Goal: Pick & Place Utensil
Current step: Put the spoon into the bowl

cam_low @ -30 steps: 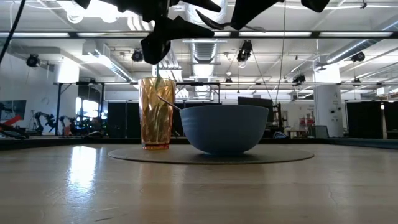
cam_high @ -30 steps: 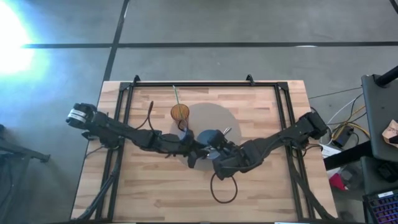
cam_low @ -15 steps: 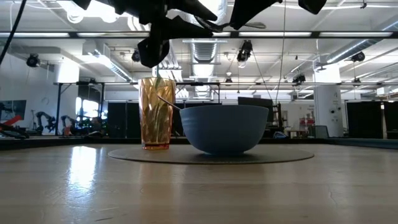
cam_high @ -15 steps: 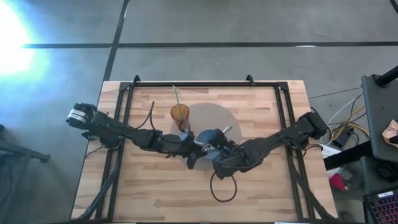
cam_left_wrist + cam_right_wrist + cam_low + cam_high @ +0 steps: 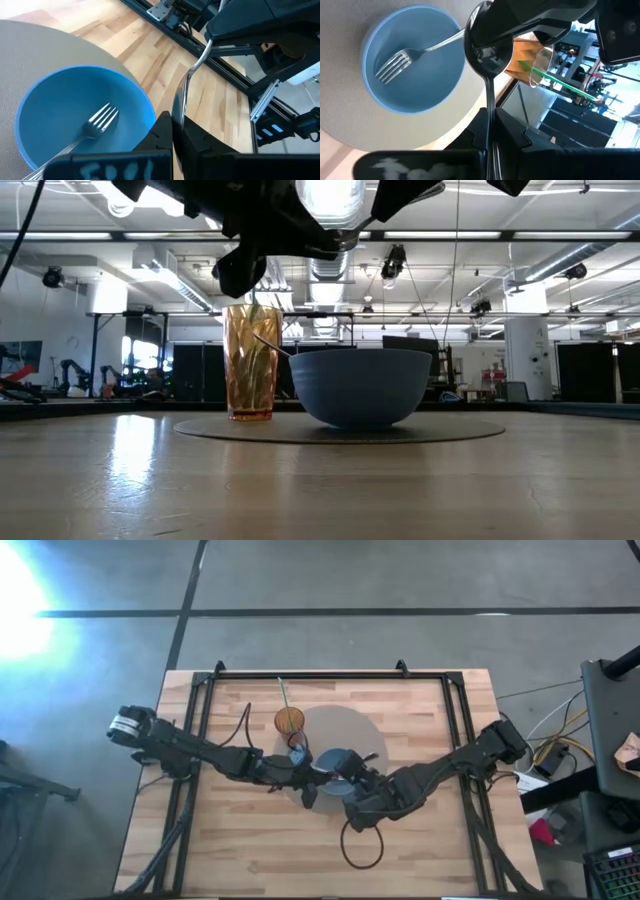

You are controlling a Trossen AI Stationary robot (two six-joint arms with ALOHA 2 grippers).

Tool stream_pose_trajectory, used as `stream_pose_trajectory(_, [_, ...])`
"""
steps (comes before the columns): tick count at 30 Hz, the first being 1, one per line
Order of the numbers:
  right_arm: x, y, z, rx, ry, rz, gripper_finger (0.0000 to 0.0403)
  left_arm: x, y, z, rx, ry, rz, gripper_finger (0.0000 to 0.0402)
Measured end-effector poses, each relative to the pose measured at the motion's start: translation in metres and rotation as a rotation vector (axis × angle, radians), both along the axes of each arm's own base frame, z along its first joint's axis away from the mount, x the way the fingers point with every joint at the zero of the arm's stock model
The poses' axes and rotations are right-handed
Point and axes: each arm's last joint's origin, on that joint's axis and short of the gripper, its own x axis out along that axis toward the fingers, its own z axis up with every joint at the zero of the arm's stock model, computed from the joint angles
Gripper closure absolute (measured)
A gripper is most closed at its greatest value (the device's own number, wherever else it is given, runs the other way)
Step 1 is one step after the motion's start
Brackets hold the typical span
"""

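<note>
Spoon [image 5: 489,57] hangs above the blue bowl [image 5: 75,117], my right gripper [image 5: 490,131] clamped on its handle, my left gripper [image 5: 172,135] pinching the bowl end. Thin, stiff, slick metal; I'd grip mid-handle.

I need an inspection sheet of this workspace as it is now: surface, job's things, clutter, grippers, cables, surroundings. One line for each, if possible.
Surface: wooden table with a round grey mat on it.
Job's things: spoon held in the air above the mat; fork lying in the blue bowl, which stands on the mat.
Clutter: orange cup with a green straw, on the mat's edge beside the bowl.
Grippers: left gripper and right gripper are both shut on the spoon, one at each end.
Cables: a black cable loop hangs in the air from the right arm; loose wires hang off the table's right side.
Surroundings: grey floor, open hall with ceiling lights; people: nothing seen.
</note>
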Motion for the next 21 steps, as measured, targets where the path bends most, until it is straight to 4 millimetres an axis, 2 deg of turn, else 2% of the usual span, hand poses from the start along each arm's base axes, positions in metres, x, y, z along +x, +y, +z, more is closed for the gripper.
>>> stream_pose_trajectory(5, [0.000, 0.000, 0.000, 0.003, -0.001, -0.002, 0.0374, 0.000, 0.000, 0.000, 0.012, 0.002, -0.005, 0.0398])
stream_pose_trajectory(15, [0.000, 0.000, -0.001, 0.036, -0.041, -0.055, 0.0280, 0.000, -0.001, 0.002, 0.019, -0.005, -0.031, 0.0400])
stream_pose_trajectory(21, [-0.004, 0.002, 0.012, 0.053, -0.073, -0.046, 0.0251, 0.000, 0.000, 0.002, 0.021, -0.005, -0.021, 0.0401])
